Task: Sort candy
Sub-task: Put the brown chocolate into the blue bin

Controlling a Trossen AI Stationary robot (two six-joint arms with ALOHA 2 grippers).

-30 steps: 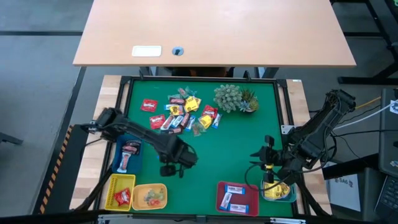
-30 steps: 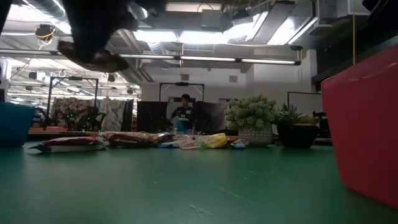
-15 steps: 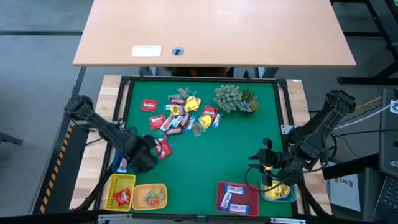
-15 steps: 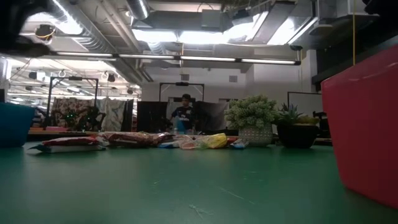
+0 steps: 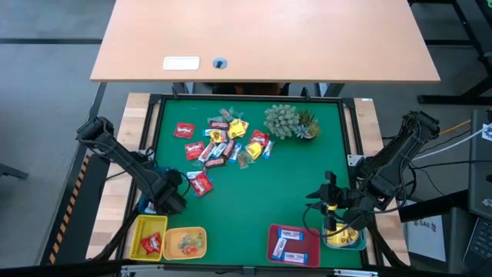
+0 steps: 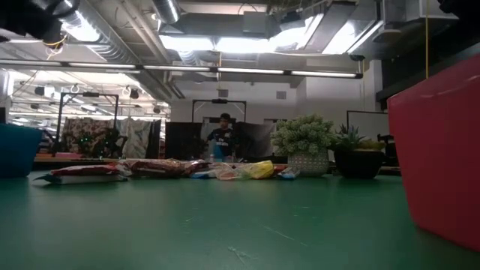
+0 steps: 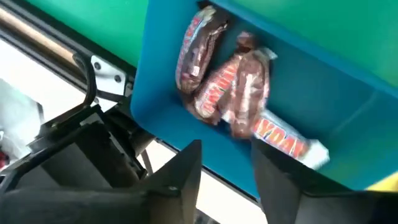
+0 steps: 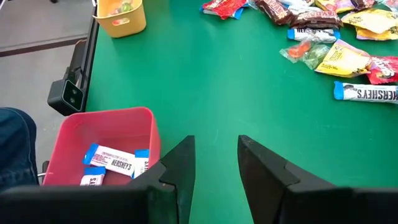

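The candy lies in a loose pile (image 5: 227, 142) at the far middle of the green mat, and one red piece (image 5: 201, 183) sits apart, nearer the left. My left gripper (image 7: 227, 168) hangs open over the blue tray (image 7: 348, 118) at the mat's left edge, pointing steeply down. Four brown and white bars (image 7: 239, 93) lie in that tray, none between the fingers. My right gripper (image 8: 214, 168) stands open above the mat at the near right, beside the red tray (image 8: 102, 127), which holds blue-and-white bars (image 8: 115, 158).
A spiky green plant (image 5: 290, 121) stands right of the pile. Along the near edge are an orange tray (image 5: 150, 237), a yellow tray (image 5: 184, 241), the red tray (image 5: 292, 243) and a teal tray (image 5: 344, 237). Bare mat lies in the middle. A person (image 6: 221, 135) stands far behind.
My left gripper has swung from the mat's near middle toward the left edge, sinking a little and rolling at the wrist, and now hangs over the blue tray. The red piece that the arm hid shows on the mat.
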